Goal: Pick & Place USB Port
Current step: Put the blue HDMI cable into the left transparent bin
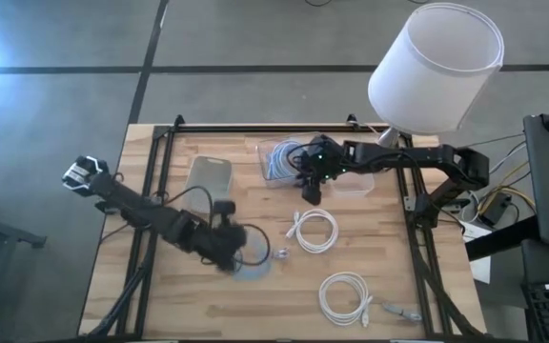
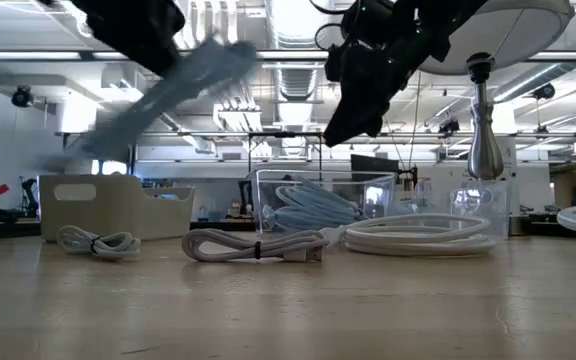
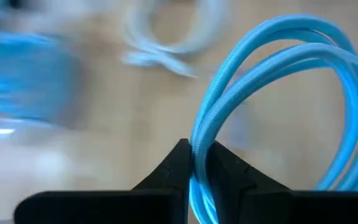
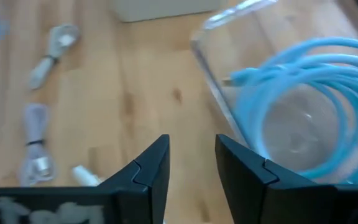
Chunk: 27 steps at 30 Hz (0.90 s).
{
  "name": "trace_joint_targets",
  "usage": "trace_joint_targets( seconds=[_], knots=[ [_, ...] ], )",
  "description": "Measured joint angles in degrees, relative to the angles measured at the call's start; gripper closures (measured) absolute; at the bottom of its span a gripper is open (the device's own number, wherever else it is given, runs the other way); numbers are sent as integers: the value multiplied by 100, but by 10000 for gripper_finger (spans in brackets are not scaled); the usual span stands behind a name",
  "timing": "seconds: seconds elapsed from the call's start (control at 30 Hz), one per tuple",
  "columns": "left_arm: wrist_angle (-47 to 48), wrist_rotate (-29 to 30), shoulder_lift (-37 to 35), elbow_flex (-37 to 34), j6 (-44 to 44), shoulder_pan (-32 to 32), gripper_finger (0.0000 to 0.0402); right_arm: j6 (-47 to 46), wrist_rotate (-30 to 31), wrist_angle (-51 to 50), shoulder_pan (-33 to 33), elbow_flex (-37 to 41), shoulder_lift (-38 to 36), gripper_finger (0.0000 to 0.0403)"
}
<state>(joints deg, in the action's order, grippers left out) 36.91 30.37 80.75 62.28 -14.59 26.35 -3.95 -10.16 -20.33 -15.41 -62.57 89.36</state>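
While left hand [image 3: 194, 163] pinches blue cable [image 3: 272, 81], right hand [image 4: 191, 163] hovers narrowly parted

bright, even light; wrist views smeared by motion blur.

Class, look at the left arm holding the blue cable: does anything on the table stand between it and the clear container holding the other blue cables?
Nothing visible blocks it. The left gripper holds the blue cable; only bare table lies toward the clear container.
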Motion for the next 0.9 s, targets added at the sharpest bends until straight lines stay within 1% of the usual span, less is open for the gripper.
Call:
trace_joint_targets(
  seconds=[0.07, 0.1, 0.17, 0.27, 0.43, 0.53, 0.63, 0.7, 0.77, 0.8, 0.83, 0.9],
  knots=[
    [-26, 766, 0, 0, 137, -236, 360, 1, -49, -3, 71, 0, -72, 272],
    [-39, 983, 0, 0, 162, -382, 359, -1, -54, -1, 114, 0, -122, 271],
    [-150, 1178, 1, -7, 166, -689, 358, 11, -48, 6, 188, 0, -243, 268],
    [-544, 1197, 71, -17, 156, -1144, 357, 46, -39, 169, 280, 0, -425, 263],
    [-1220, 1197, 330, -50, 755, -1768, 357, 445, -36, 922, 389, 0, -600, 254],
    [-1760, 1230, 463, -50, 978, -2016, 356, 585, -35, 1118, 426, -2, -610, 249],
    [-2212, 1353, 546, -50, 1038, -2164, 356, 797, 25, 1234, 427, -2, -546, 244],
    [-2398, 1368, 555, -42, 1063, -2218, 356, 1009, 486, 1222, 445, -2, -489, 241],
    [-2379, 1413, 555, -36, 1129, -2227, 356, 1166, 1025, 1122, 464, 2, -483, 238],
    [-2387, 1423, 555, -28, 1130, -2227, 356, 1201, 1124, 1091, 464, 2, -484, 238],
    [-2389, 1433, 555, -28, 1130, -2227, 356, 1220, 1111, 1065, 464, 2, -485, 237],
    [-2383, 1521, 555, -28, 1134, -2228, 356, 1158, 863, 1064, 462, 5, -492, 236]
  ],
)
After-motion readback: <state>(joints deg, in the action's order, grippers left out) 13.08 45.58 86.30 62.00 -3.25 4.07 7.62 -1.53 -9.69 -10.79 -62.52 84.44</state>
